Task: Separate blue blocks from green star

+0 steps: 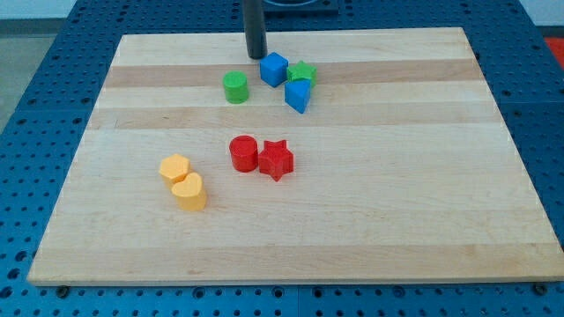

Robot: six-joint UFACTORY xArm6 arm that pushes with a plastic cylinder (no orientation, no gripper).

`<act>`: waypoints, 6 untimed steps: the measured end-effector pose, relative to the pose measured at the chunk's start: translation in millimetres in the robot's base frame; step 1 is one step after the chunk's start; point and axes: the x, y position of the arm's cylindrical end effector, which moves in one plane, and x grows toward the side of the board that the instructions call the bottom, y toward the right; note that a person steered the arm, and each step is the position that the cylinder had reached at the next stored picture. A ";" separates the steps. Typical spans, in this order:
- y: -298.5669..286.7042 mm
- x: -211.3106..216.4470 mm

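A green star (305,72) lies near the view's top centre of the wooden board (397,176). A blue cube (273,69) touches its left side. A second blue block (298,95), wedge-like, touches the star from below. My tip (256,55) stands just up and left of the blue cube, a small gap from it.
A green cylinder (235,87) stands left of the blue cube. A red cylinder (243,153) and a red star (276,159) sit together mid-board. A yellow hexagon-like block (174,168) and a yellow heart (189,191) lie at lower left.
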 end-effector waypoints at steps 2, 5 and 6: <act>39.0 60.9; 52.1 100.6; 42.2 93.7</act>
